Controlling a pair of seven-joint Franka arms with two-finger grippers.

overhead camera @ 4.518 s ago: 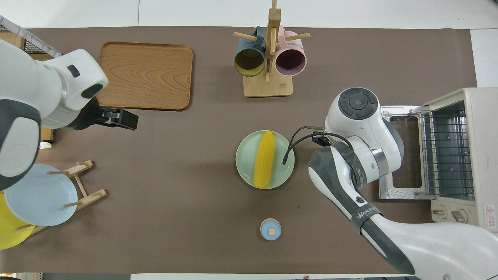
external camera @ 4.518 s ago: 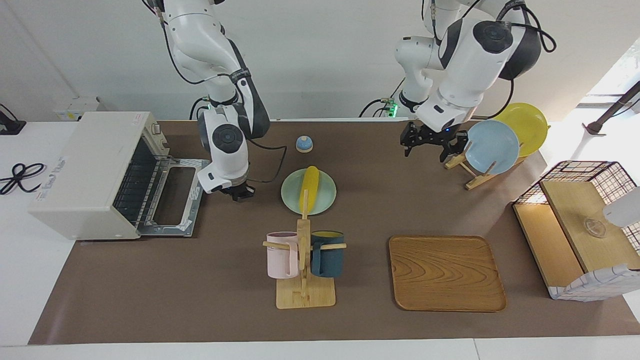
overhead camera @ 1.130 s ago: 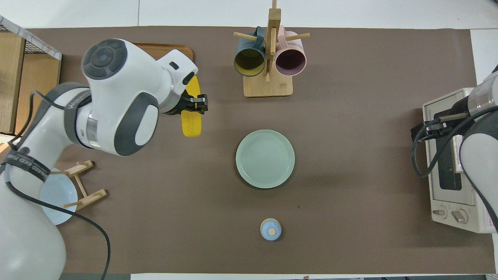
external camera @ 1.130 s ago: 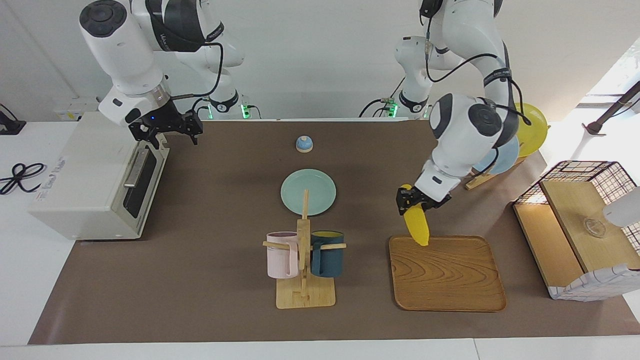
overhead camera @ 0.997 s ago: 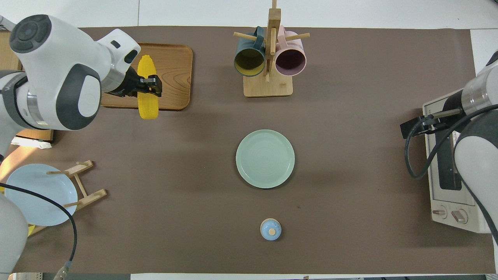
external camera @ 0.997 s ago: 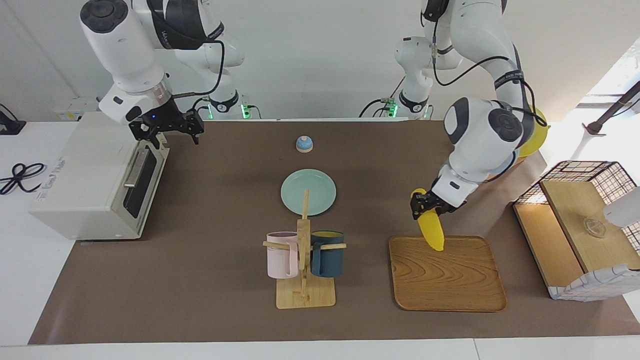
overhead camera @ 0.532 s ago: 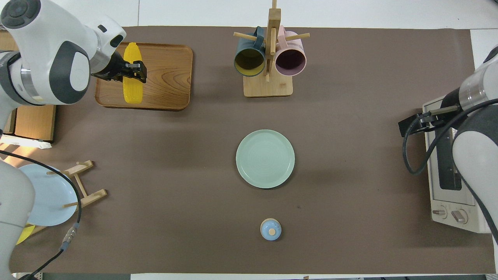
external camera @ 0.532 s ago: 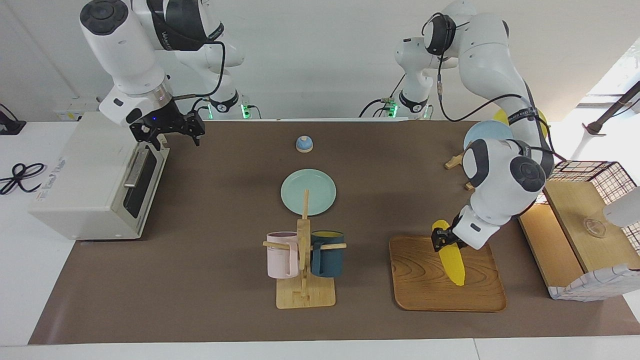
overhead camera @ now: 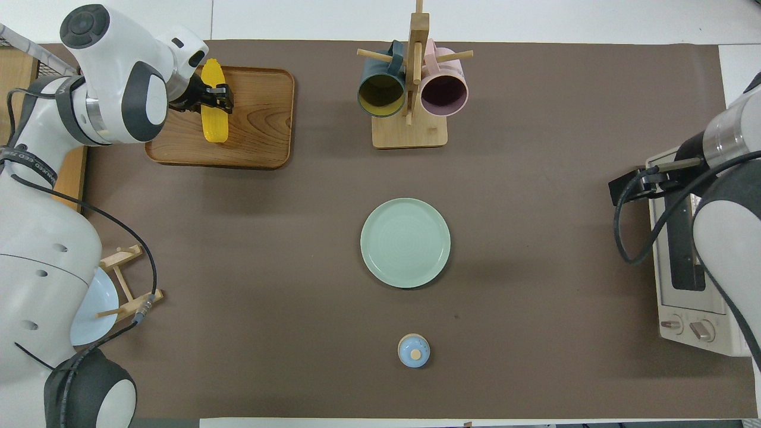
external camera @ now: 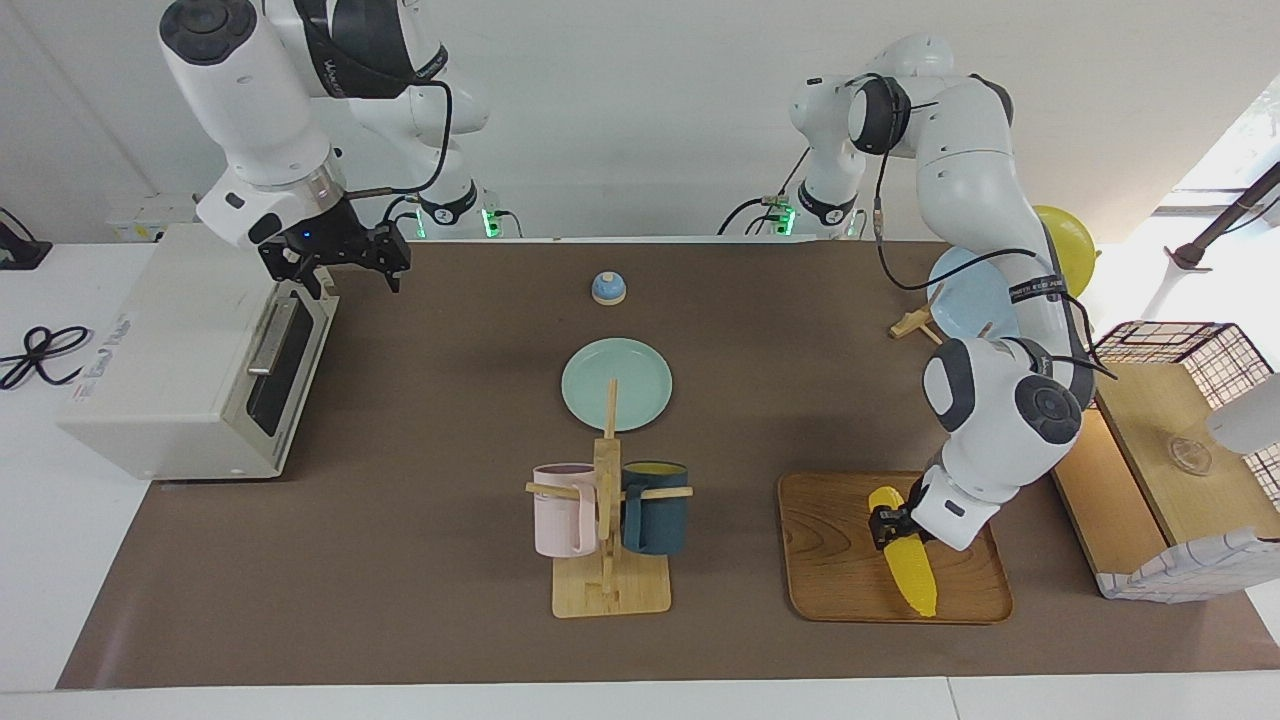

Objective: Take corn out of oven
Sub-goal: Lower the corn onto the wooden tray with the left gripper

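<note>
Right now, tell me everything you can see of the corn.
The corn is a smooth, bright yellow tapered cob that looks like a plastic toy. It lies over the wooden tray, toward the left arm's end of the table, tip pointing away from the robots. The left gripper is shut on its thick end. Whether its tip already rests on the tray cannot be told. It is out of the closed oven.

grained wood tray (external camera: 840, 560), glossy plastic corn (external camera: 908, 572)
</note>
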